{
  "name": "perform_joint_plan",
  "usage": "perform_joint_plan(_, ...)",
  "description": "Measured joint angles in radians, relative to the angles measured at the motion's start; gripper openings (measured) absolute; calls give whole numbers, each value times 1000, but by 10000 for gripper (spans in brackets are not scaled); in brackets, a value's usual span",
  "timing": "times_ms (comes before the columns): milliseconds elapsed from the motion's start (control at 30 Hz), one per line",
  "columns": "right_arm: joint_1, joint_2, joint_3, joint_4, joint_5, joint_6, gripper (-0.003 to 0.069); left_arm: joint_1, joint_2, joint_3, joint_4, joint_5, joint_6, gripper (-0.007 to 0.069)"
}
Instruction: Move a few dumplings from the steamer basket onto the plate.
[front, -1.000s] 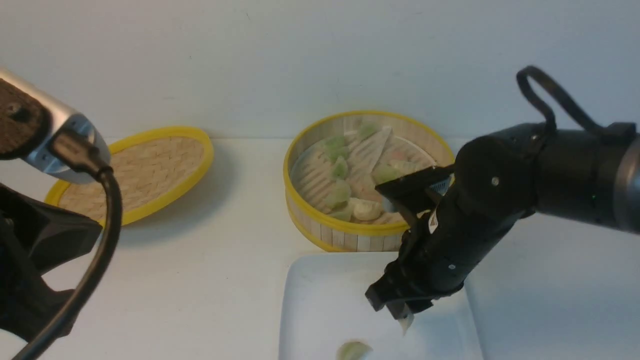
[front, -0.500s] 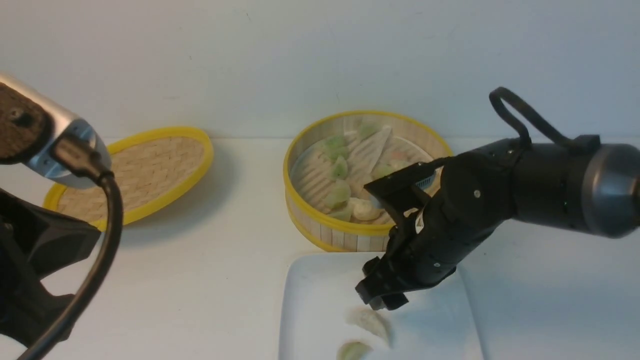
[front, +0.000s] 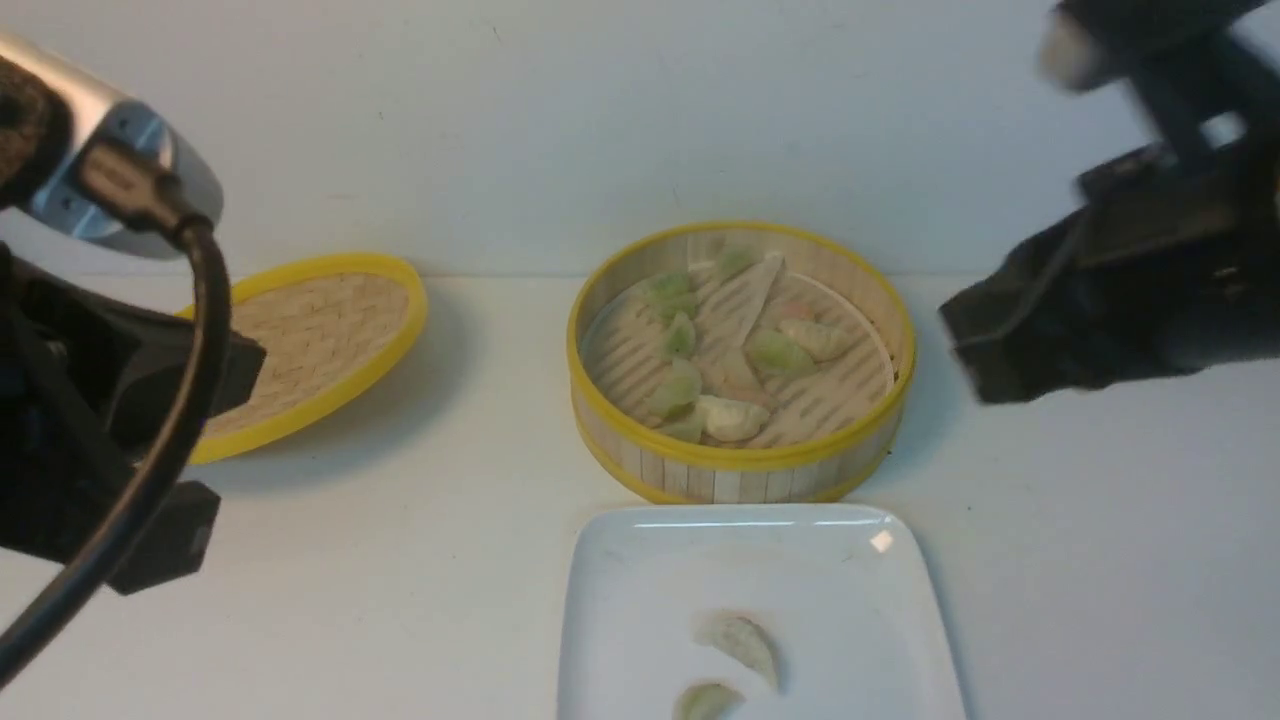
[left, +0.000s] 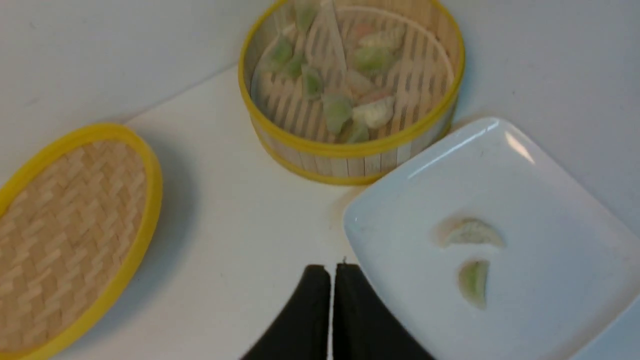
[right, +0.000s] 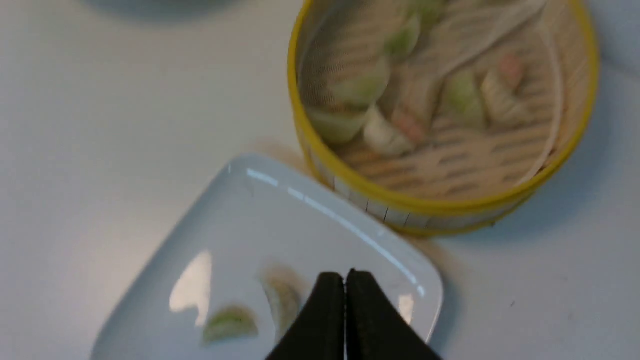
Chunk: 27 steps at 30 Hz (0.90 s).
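Plate rim just beside steamer basket; left gripper, right gripper both pressed together

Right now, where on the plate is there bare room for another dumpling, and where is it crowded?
The plate is bare across its whole far strip, bordering the steamer basket, and along its left and right rims. Its near middle is taken by the off-white dumpling and the green dumpling. Inside the basket, dumplings crowd the left and centre.
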Motion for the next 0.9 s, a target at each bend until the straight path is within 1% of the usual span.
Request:
perform_joint_plan(167,0,-313,68,-18,-74,31,-15,0,3,0,0,-92,0,-6)
perform_joint_plan(267,0,-528,192,-30,-164,40,-14,0,18,0,0,-132,0,-6)
perform_joint_plan(333,0,-677,317,-52,-256,55,-14,0,43,0,0,-158,0,-6)
perform_joint_plan(400,0,-792,408,-80,-348,85,-14,0,70,0,0,-176,0,-6)
perform_joint_plan(500,0,-1000,560,-156,-475,170,-14,0,115,0,0,-204,0,-6)
perform_joint_plan(567,0,-1050,596,-180,-503,200,-14,0,133,0,0,-216,0,-6)
perform_joint_plan(600,0,-1109,653,-224,-549,252,-14,0,152,0,0,-231,0,-6)
perform_joint_plan(700,0,-1125,701,-269,-584,295,-14,-1,178,0,-7,-259,0,-6)
perform_joint_plan(900,0,-1125,728,-271,-598,331,-14,-1,160,2,-17,-228,0,-6)
